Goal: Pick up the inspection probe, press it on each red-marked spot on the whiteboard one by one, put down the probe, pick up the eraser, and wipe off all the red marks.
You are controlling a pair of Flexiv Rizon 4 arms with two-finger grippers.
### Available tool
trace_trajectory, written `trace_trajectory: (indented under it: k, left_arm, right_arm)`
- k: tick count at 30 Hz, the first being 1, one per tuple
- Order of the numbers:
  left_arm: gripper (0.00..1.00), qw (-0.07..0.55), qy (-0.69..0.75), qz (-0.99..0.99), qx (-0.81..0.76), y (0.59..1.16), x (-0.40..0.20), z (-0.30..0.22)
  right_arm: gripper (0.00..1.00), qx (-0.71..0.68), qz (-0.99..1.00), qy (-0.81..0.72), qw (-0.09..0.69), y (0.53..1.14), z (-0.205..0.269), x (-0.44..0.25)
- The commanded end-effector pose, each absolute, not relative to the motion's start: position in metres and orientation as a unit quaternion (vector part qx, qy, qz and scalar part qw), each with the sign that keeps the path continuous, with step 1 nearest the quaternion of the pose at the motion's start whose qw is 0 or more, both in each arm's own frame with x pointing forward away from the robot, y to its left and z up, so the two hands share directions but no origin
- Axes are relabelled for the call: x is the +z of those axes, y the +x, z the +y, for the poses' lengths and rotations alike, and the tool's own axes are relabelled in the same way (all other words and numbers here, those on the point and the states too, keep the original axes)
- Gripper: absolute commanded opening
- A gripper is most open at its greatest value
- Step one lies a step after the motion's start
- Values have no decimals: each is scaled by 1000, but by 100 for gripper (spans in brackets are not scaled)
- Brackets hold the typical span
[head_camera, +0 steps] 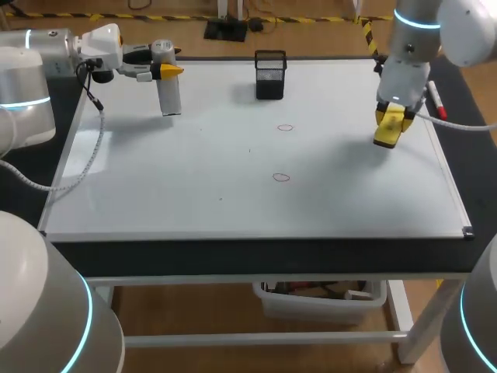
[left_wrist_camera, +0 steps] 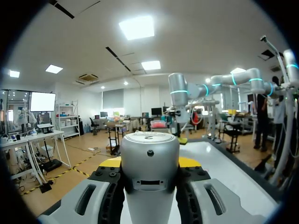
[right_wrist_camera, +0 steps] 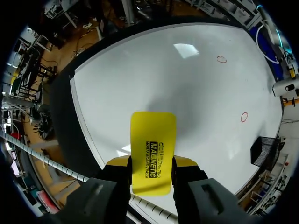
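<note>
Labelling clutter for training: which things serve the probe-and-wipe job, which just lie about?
Job: inspection probe in left gripper; eraser in right gripper; far red mark; near red mark; whiteboard.
Lying about: black mesh holder; marker pen.

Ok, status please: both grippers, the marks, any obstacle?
Left gripper shut on probe. Right gripper shut on eraser above whiteboard. Two red marks unwiped. Mesh holder behind them.

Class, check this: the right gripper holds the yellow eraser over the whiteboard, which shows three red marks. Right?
No: the head view shows two red marks on the whiteboard. The right gripper does hold the yellow eraser over it.
</note>
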State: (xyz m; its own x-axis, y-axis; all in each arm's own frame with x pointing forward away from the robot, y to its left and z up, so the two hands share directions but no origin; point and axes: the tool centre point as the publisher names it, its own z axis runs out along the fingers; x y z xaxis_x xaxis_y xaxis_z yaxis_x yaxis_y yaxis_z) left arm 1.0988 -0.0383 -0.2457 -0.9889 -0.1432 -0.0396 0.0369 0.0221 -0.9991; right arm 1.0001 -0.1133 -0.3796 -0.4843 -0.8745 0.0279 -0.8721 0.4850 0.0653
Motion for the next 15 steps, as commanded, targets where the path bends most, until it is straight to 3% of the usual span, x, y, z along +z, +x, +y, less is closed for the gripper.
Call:
trace_trajectory:
  k: [1,15]
  left_arm:
    - [0,67,-38,712,-698,1097,-245,-39]
    - [0,67,-38,712,-698,1097,-245,-39]
  right_arm:
    - [0,-25,-862,505,31,1002,-123,-383]
    - [0,-29,-865,500,31,1001,-129,-382]
